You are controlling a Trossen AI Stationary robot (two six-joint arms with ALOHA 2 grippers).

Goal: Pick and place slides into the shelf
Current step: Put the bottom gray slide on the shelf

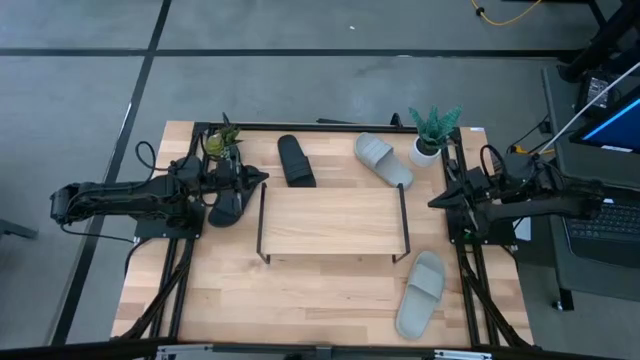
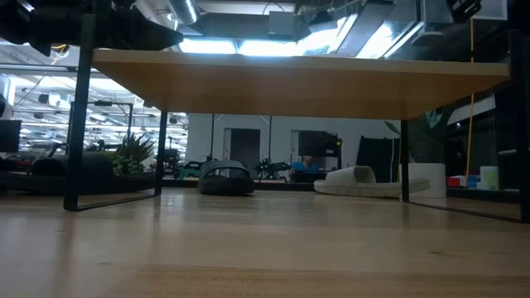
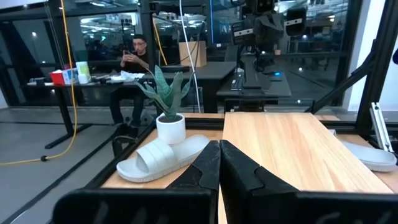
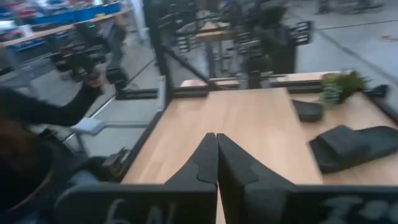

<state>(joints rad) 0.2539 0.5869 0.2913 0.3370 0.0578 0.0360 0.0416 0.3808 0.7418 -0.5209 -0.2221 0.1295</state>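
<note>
Two dark, matte black jointed arms, black cables looping off each base. Left gripper [image 3: 219, 163] and right gripper [image 4: 216, 158]: angular black fingers tapering to narrow tips, pressed flat together. Faint pale markings along the right wrist's lower edge.

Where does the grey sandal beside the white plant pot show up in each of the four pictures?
High view: grey sandal, upper right, beside the white pot.
Low view: right of centre, on the tabletop.
Left wrist view: lower left, before the pot.
Right wrist view: not visible.
Shared landmark: the pot.
</note>
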